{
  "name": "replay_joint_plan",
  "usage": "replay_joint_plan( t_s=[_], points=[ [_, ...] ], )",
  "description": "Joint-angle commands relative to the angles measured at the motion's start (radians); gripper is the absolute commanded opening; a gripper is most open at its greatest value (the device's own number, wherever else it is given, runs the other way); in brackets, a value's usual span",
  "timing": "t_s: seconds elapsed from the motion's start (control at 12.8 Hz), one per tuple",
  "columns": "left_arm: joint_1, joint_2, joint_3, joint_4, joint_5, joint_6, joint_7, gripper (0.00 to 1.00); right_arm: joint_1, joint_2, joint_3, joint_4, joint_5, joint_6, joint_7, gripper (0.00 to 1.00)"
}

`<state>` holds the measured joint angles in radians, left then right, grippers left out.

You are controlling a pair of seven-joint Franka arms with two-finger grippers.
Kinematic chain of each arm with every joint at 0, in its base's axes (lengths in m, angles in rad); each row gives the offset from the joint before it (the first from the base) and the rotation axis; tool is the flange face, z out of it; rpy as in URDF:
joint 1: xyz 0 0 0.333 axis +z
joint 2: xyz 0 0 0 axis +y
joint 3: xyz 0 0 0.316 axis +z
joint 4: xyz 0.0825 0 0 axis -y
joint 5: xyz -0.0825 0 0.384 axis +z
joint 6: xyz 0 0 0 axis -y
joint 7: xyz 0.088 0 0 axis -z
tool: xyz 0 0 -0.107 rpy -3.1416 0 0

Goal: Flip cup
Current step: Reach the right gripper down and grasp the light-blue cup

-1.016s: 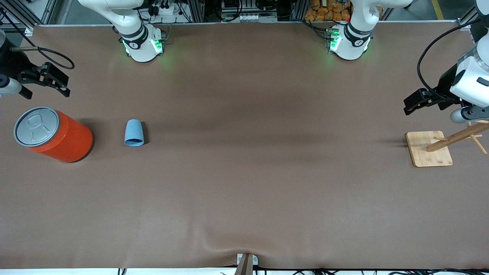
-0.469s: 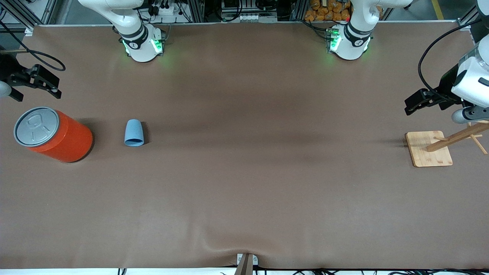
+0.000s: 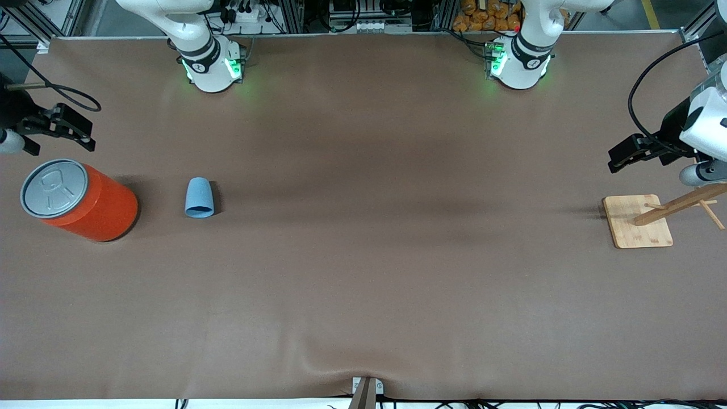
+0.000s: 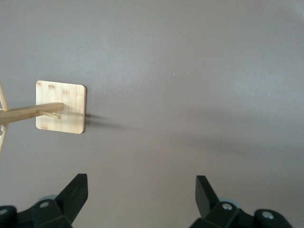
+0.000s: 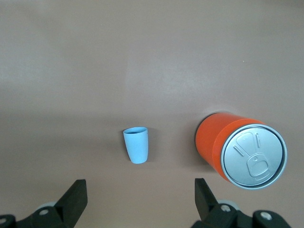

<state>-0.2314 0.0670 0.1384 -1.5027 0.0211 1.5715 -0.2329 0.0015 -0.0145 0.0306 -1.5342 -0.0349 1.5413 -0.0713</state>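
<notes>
Bench (image 3: 363, 255): brown cover, carrying 3 items.

Cup (image 3: 199, 197) (image 5: 137, 145): light blue, lying on its side toward right arm's end of bench, w/ mouth facing the front camera. Sitting beside can, apart from it, nothing touching it.

Can (image 3: 76, 199) (image 5: 241, 147): orange w/ grey pull-tab lid, standing upright, closer to the bench end than cup.

Stand (image 3: 639, 220) (image 4: 60, 107): square wooden base w/ pegged post, sitting at left arm's end of bench, well apart from cup.

Right end effector (image 3: 71, 129) (image 5: 137, 199): hanging in air over bench edge at its own end, above the patch just past the can toward the bases. Fingers (image 5: 75, 197) spreading wide, holding nothing. Cup & can both showing in its wrist view.

Left end effector (image 3: 627, 153) (image 4: 140, 194): hanging in air over bare bench near the stand. Fingers (image 4: 76, 192) spreading wide, holding nothing.
</notes>
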Motion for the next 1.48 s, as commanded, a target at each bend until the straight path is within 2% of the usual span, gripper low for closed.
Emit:
replay_joint_plan(
  t_s=[0.0,0.31,0.47,0.55,0.7,0.86,1.25,1.41],
  points=[
    [-0.002,0.007,-0.006,0.016,0.008,-0.018,0.007,1.00,-0.003,0.063,0.009,0.026,-0.013,-0.015,-0.015,1.00],
    [0.000,-0.009,-0.008,-0.004,0.005,-0.019,0.000,1.00,-0.008,0.135,0.009,0.019,-0.013,-0.032,-0.018,1.00],
    [-0.002,-0.012,-0.010,-0.013,0.005,-0.021,-0.006,1.00,-0.008,0.162,0.009,0.013,0.001,-0.113,-0.010,1.00],
    [-0.002,-0.025,-0.010,-0.028,0.005,-0.021,-0.006,1.00,-0.009,0.175,0.011,-0.032,0.007,-0.099,-0.005,1.00],
    [0.000,-0.047,-0.010,-0.051,0.003,-0.021,-0.006,1.00,-0.006,0.171,0.009,-0.146,0.071,-0.017,0.016,1.00],
    [0.000,-0.056,-0.010,-0.059,0.003,-0.021,-0.006,1.00,-0.003,0.165,0.011,-0.268,0.084,0.075,0.030,1.00],
    [-0.009,-0.055,-0.023,-0.056,-0.001,-0.021,-0.008,1.00,0.020,0.120,0.012,-0.636,0.063,0.463,-0.007,1.00],
    [-0.009,-0.056,-0.037,-0.054,-0.001,-0.022,-0.037,1.00,0.020,0.132,0.012,-0.708,0.056,0.597,-0.074,1.00]
  ],
)
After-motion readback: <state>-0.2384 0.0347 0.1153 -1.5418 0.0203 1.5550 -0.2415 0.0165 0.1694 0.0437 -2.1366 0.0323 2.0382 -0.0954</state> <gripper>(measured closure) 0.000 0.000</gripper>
